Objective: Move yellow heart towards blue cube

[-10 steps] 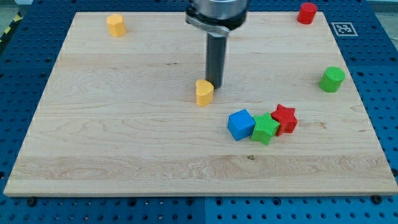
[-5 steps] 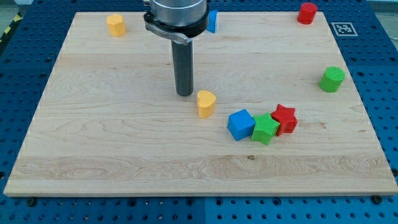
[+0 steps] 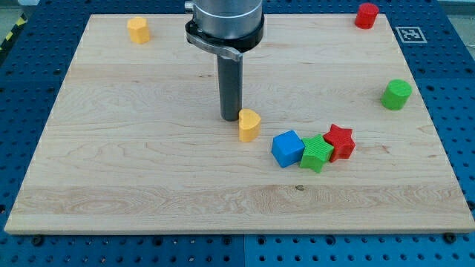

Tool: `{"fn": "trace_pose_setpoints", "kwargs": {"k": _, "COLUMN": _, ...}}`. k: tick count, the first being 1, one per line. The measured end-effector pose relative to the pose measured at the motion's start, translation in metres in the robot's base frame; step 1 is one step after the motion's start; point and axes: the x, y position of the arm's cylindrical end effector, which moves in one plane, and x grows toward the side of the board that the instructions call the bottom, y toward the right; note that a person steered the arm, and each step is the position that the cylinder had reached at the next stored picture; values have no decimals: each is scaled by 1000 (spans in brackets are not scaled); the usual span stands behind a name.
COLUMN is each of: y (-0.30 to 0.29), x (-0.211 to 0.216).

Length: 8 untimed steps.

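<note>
The yellow heart (image 3: 249, 125) lies near the board's middle. My tip (image 3: 230, 117) stands right at its upper-left side, touching or nearly touching it. The blue cube (image 3: 287, 148) sits a short way to the heart's lower right, with a small gap between them. The cube leans against a green star-like block (image 3: 317, 153), which touches a red star (image 3: 340, 142).
A yellow block (image 3: 137, 30) sits at the top left. A red cylinder (image 3: 365, 15) is at the top right and a green cylinder (image 3: 396, 95) at the right edge. The arm's body hides part of the board's top middle.
My tip moved from above-right of the heart round to its left, then closed in on its upper-left side. The heart has slid down and right, nearer the blue cube.
</note>
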Motion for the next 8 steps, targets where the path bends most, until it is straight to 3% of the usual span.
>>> {"fn": "trace_pose_setpoints", "kwargs": {"k": 8, "y": 17, "x": 19}}
